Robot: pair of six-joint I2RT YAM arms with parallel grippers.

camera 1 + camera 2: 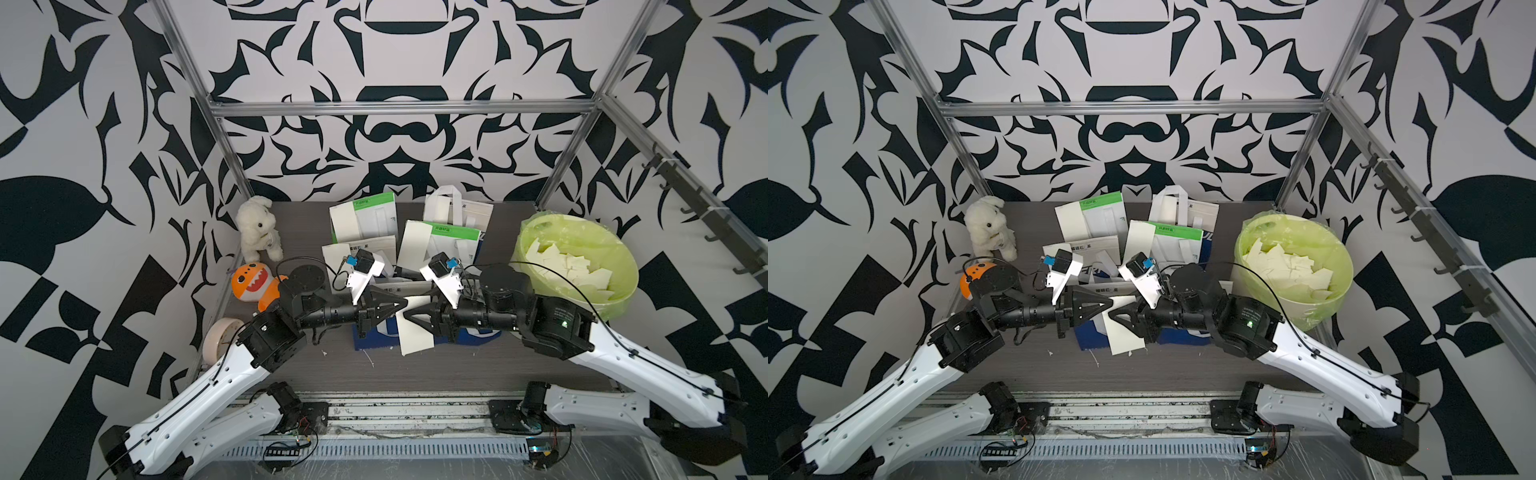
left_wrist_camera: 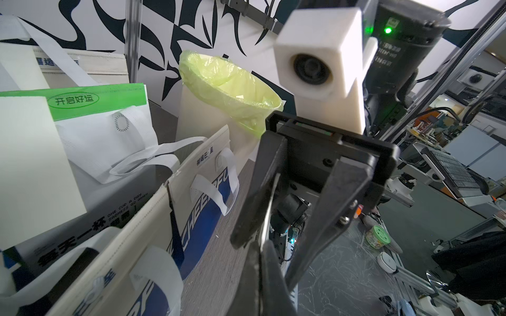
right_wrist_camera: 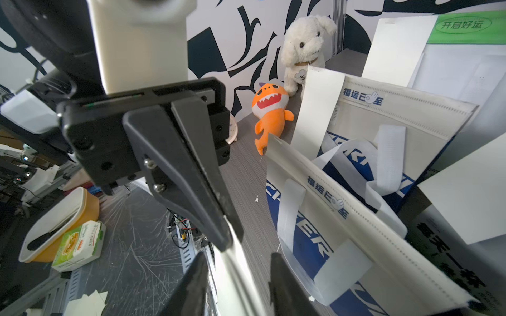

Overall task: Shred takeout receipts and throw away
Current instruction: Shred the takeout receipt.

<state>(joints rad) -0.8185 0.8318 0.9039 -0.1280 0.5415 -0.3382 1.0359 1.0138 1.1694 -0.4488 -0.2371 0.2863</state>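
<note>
Right wrist view is the giveaway here: the left gripper (image 3: 227,240) has its jaws pinched flat on the top edge of one takeout receipt (image 3: 235,273). The right gripper (image 3: 236,257) sits with its fingers apart on either side of that same sheet, so it's open and not clamping anything as far as I can see. Left wrist view agrees, with a thin paper edge running between the right one's spread fingers. In both top views the two arms meet nose to nose over the middle of the table (image 1: 457,370), above a blue bag (image 1: 374,338), and the slip hangs from the pinch toward the near edge. Makes sense to me: you can't rip paper that's lying flat, so it's held up in the air with both tools coming at one edge from opposite sides. My guess is the right one has to clamp just beside the left pinch and pull away to start a tear. If it bites too far along, the sheet will probably just bend. More untorn slips (image 1: 345,224) sit on the bags (image 1: 453,245) at the far middle (fixed or just resting, can't tell), so there's plenty left to do. The green-lined bin (image 1: 528,245) on the right holds a heap of torn pieces (image 1: 569,266) and stands next to the right arm, presumably so scraps get a short trip. The plush toys (image 1: 257,226) at far left look like bystanders.
</note>
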